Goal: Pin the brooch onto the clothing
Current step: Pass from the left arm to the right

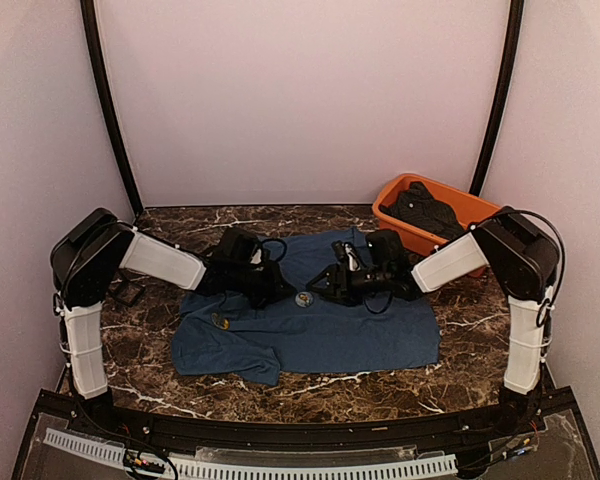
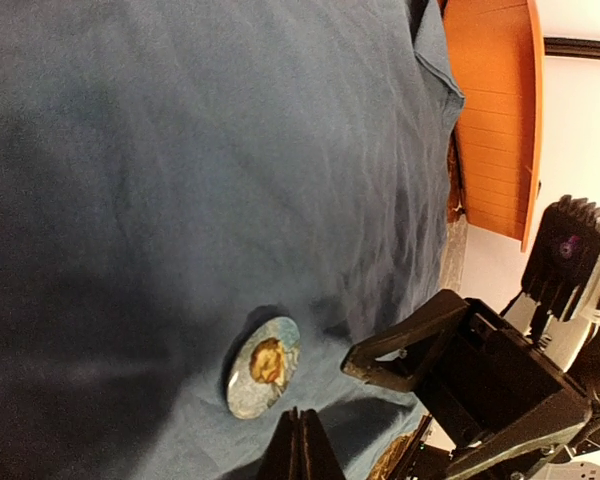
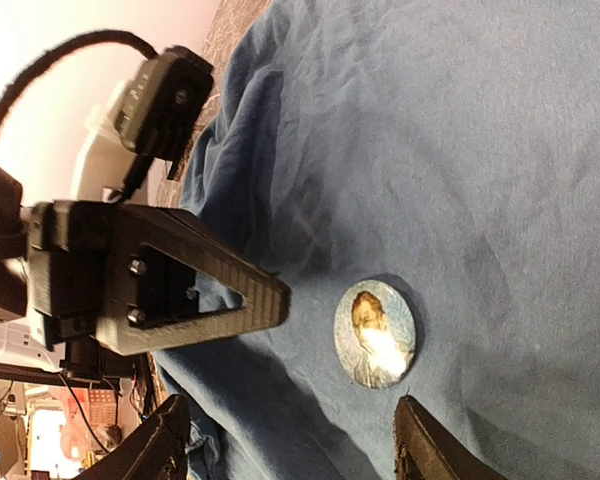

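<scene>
The round brooch (image 1: 304,299) lies on the blue T-shirt (image 1: 320,335), which is spread out on the dark desk (image 1: 470,320). The left pincer (image 2: 298,430) is pressed together, just beside the brooch. The right pincer (image 3: 288,420) is spread wide, with the brooch close in front of the gap between its fingers.

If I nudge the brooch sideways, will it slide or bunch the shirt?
Likely rigid and light: the brooch is a small flat oval, unlikely to roll. Nudged, it may drag the T-shirt, whose soft fabric shows wrinkles. Whether it's pinned isn't visible.
</scene>
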`<state>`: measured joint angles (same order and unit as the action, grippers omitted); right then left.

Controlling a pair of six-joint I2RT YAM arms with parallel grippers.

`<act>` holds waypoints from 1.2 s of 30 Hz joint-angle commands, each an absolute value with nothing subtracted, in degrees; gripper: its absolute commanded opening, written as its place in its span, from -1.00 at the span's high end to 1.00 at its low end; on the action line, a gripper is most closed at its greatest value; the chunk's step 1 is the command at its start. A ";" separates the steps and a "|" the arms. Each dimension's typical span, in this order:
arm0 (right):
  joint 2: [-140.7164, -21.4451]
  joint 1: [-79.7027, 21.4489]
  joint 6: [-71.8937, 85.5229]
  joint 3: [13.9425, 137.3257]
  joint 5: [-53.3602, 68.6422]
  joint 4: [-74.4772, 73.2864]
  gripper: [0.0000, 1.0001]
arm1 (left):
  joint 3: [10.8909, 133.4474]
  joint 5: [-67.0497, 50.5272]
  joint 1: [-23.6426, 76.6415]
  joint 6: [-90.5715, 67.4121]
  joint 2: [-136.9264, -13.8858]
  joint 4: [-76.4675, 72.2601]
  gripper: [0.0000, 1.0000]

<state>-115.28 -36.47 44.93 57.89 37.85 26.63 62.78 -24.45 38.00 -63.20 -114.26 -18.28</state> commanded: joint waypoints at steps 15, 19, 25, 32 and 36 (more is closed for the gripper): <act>-118.22 -36.10 47.87 62.38 38.20 23.59 -0.33 | 65.86 -23.38 38.14 -59.73 -119.48 -11.59 0.99; -118.51 -36.12 48.05 62.32 37.79 23.21 -0.33 | 64.87 -24.41 38.14 -60.47 -119.30 -13.69 0.99; -118.60 -36.12 48.06 62.54 37.68 22.60 -0.33 | 62.53 -22.99 38.12 -60.85 -115.96 -14.84 0.99; -119.16 -36.12 48.34 62.72 37.92 22.59 -0.33 | 61.90 -19.94 38.05 -59.09 -112.77 -16.04 0.99; -119.38 -36.12 48.43 62.76 38.14 22.50 -0.33 | 62.93 -20.13 38.06 -58.95 -113.61 -16.70 0.99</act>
